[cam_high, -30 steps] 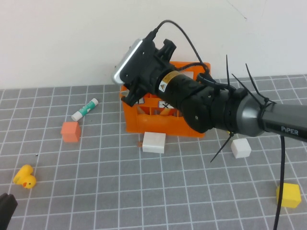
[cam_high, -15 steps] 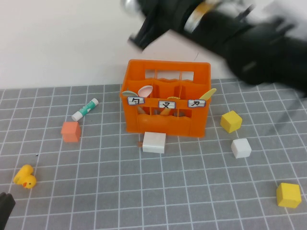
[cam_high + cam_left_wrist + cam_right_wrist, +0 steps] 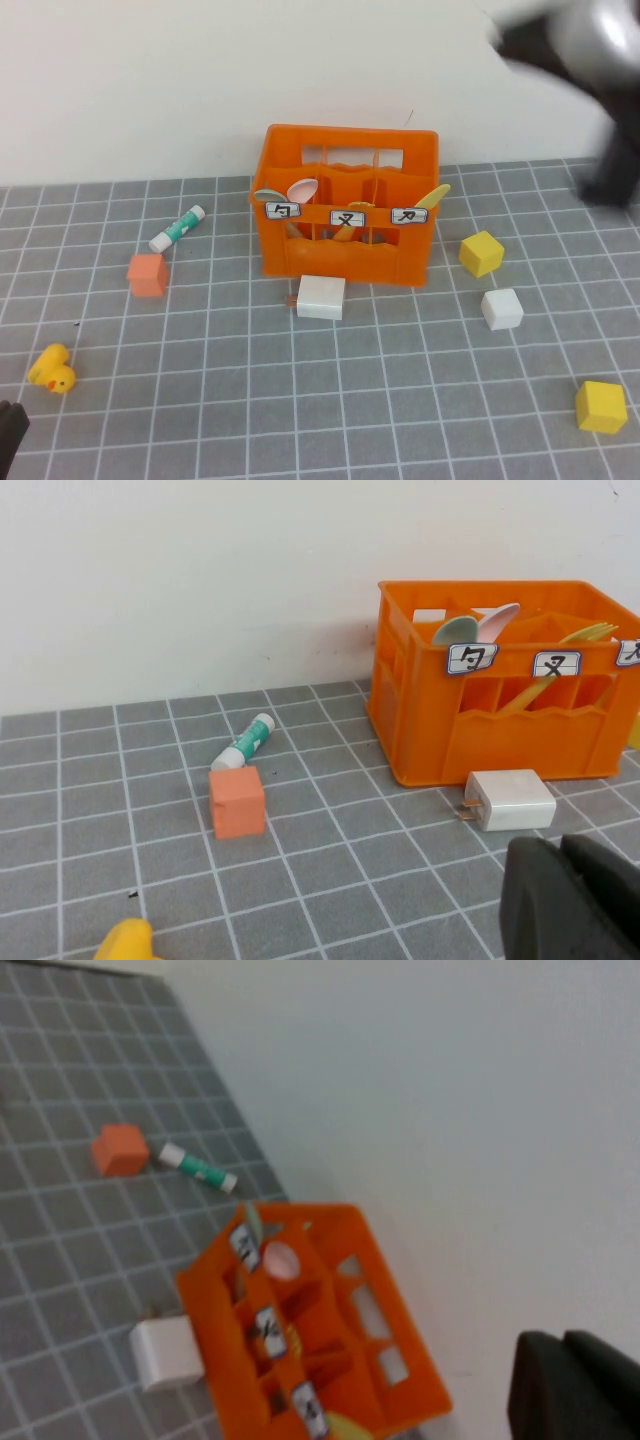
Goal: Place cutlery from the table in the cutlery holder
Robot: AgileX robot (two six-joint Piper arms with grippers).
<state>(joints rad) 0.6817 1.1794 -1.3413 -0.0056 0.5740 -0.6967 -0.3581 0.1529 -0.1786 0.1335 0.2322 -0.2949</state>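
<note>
The orange cutlery holder [image 3: 345,255] stands at the back middle of the grey gridded table [image 3: 330,400]. In it are the mint-green spoon [image 3: 266,196], the pink spoon [image 3: 302,188], the yellow fork [image 3: 345,231] and the yellow knife [image 3: 433,197]. No cutlery lies on the table. My right arm [image 3: 575,45] is a blur high at the back right, clear of the holder. My right gripper [image 3: 575,1390] is shut and empty. My left gripper [image 3: 570,900] is shut and empty, low at the front left, with only its dark tip [image 3: 8,440] in the high view.
A white charger plug [image 3: 321,297] lies against the holder's front. A white-and-green tube [image 3: 177,228], an orange cube [image 3: 147,274] and a yellow duck [image 3: 51,369] are on the left. Two yellow cubes [image 3: 481,252] [image 3: 602,407] and a white cube [image 3: 502,309] are on the right.
My right arm has swung from over the holder up and away to the back right. The holder and the cutlery in it now show fully. The left arm has stayed put.
</note>
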